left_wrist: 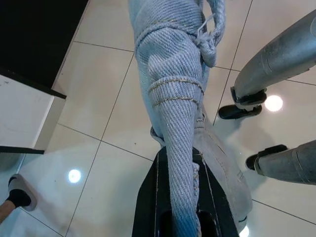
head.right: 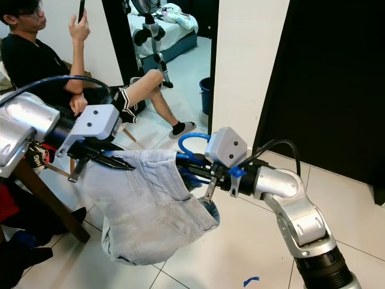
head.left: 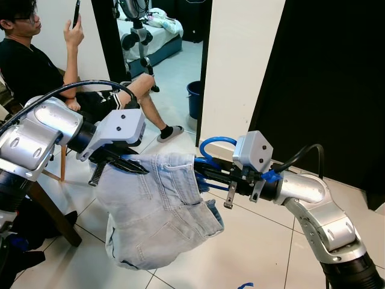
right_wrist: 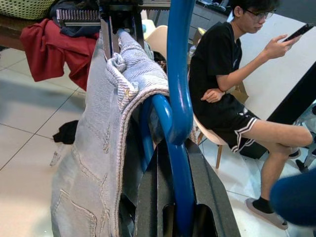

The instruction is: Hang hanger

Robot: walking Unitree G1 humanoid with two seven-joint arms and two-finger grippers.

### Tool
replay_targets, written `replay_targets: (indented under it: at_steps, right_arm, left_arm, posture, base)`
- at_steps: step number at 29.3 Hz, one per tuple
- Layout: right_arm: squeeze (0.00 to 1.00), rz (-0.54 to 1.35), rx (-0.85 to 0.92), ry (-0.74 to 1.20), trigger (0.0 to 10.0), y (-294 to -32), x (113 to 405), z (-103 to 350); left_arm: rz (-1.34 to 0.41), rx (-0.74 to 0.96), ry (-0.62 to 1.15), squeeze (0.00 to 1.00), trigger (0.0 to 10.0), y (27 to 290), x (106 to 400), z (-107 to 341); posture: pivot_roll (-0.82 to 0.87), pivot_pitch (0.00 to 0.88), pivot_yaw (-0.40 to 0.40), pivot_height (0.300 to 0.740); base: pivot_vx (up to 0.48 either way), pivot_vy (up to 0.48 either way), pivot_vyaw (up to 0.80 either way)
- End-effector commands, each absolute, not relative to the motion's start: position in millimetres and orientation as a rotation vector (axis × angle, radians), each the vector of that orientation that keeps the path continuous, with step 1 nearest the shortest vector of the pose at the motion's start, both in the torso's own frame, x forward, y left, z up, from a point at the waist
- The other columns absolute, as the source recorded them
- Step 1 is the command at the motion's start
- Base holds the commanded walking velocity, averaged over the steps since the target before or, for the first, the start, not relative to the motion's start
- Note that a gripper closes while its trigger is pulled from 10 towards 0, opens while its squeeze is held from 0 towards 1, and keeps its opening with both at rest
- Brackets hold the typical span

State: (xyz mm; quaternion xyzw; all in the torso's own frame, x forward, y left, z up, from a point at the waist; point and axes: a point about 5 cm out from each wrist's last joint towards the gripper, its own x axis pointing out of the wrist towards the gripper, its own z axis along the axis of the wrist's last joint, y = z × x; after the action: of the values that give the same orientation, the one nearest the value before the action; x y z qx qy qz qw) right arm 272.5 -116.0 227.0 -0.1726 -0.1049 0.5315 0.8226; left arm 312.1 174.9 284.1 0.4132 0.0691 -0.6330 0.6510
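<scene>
Pale blue denim shorts (head.left: 156, 217) hang in the air between my two arms, over the tiled floor. My left gripper (head.left: 129, 165) is shut on the denim below the waistband (left_wrist: 180, 148). A blue plastic hanger (head.left: 210, 144) sits at the shorts' right end, its arm running into the waistband and its hook curving up. My right gripper (head.left: 203, 173) is shut on the hanger (right_wrist: 177, 74), close against the denim (right_wrist: 98, 163).
A person (head.left: 36, 66) sits on a chair at the back left, holding up a phone. A blue bucket (head.left: 194, 96) stands by the doorway, beside a white wall (head.left: 234, 72) and a dark panel (head.left: 325, 78). A wooden table leg (head.left: 54, 211) is at my left.
</scene>
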Motion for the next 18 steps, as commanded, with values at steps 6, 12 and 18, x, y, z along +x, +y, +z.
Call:
replay_targets:
  at_steps: [6, 12, 18]
  right_arm:
    - [0.85, 1.18, -0.319, -0.309, 10.0, -103.0, 264.0, 241.2]
    - [1.0, 1.109, -0.288, -0.267, 10.0, -113.1, 272.5, 236.9]
    - [1.0, 0.981, -0.303, -0.225, 10.0, -147.5, 281.6, 232.7]
  left_arm:
    - [-1.445, 0.879, 0.131, 0.0, 0.0, 171.5, 313.0, 279.7]
    - [-1.332, 0.888, 0.067, 0.0, 0.0, 183.5, 323.1, 300.8]
    - [-1.189, 0.9, 0.021, 0.0, 0.0, 206.9, 329.6, 325.5]
  posture:
    - [0.06, 0.006, 0.036, 0.74]
    - [0.06, 0.003, 0.037, 0.74]
    - [0.05, 0.005, 0.038, 0.74]
  base:
    - [0.0, 0.0, 0.0]
    - [0.0, 0.0, 0.0]
    - [0.0, 0.0, 0.0]
